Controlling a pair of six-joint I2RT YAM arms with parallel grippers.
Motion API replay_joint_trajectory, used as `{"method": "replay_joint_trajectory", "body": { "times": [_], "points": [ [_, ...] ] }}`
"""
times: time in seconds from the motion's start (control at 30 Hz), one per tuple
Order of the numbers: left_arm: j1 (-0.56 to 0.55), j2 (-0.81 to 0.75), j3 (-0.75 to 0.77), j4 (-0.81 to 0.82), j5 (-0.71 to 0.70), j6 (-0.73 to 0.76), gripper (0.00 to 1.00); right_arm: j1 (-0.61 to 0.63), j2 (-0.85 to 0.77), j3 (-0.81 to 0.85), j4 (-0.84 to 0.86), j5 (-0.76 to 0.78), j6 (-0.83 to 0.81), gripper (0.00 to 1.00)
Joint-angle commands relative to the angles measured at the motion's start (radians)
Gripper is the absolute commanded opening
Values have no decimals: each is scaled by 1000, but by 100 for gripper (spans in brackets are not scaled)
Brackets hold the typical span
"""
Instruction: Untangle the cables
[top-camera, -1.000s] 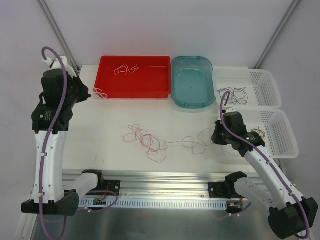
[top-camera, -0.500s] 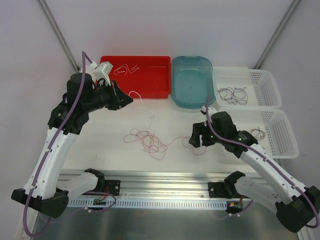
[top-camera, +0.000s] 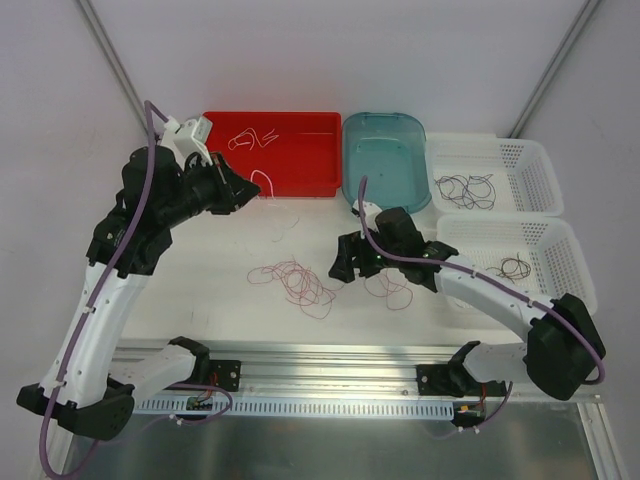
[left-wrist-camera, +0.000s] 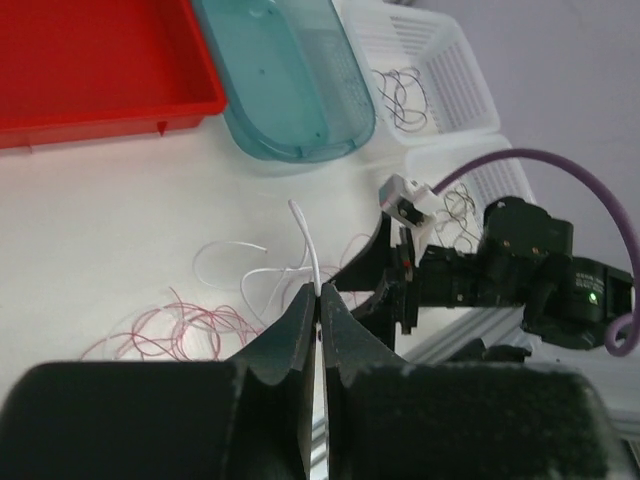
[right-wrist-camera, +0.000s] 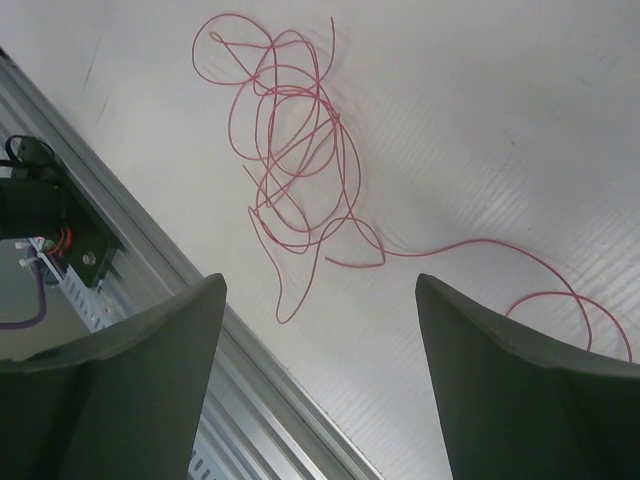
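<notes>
**Top view.** My left gripper is clenched on a white strand and holds it above the table, just in front of the red tray. My right gripper stands released, with its jaws wide and nothing between them. It hovers over the right edge of the red tangle. More white strands lie in the red tray. Black strands lie in the far basket, and a few more lie in the near basket. The teal tray holds nothing that I can see.

**Left wrist view.** My fingertips pinch the white strand near one end. A short stub rises past them and points toward the teal tray. The rest drops away from the fingers and curls into loose loops above the table, near the red tangle.

**Right wrist view.** The tangle lies in the gap ahead of my open right gripper. Its long axis runs from the dense knot outward along a single tail, which ends in looser loops by my right finger. In the top view that axis lies left to right, with the knot to the left.

**Step in hand (judged).** The strands look sorted by colour, and the white one appears nearly clear of the red. The next move calls for carrying the white strand over the tray wall. My right gripper should come down on the red tail, not the knot, so that a pull opens the loops instead of tightening them.
</notes>
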Motion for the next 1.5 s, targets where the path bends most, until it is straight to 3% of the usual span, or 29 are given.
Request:
{"method": "replay_joint_trajectory", "body": {
  "times": [0.0,0.5,0.7,0.93,1.17,1.2,1.27,1.3,1.4,1.47],
  "points": [
    [-5,33,75,48,-136,30,0,8,-21,16,83,26,62,81],
    [-2,541,536,98,-460,173,0,46,-381,-84,-289,248,-13,93],
    [4,813,744,129,-471,161,0,46,-481,-76,-380,333,-30,96],
    [12,1022,772,205,-411,109,2,46,-507,-84,-394,349,-20,99],
    [21,1096,728,230,-388,130,41,46,-501,-86,-409,362,-17,100],
    [21,1080,682,232,-382,138,52,46,-501,-84,-414,366,-19,100],
    [20,1006,625,238,-376,142,66,46,-500,-78,-429,391,-17,100],
    [15,975,559,236,-371,151,81,46,-497,-75,-438,403,-16,100],
    [-5,804,406,236,-382,170,99,46,-472,-61,-475,463,-2,100],
    [-34,725,317,238,-383,168,99,45,-457,-58,-498,495,9,100]
  ]
}}
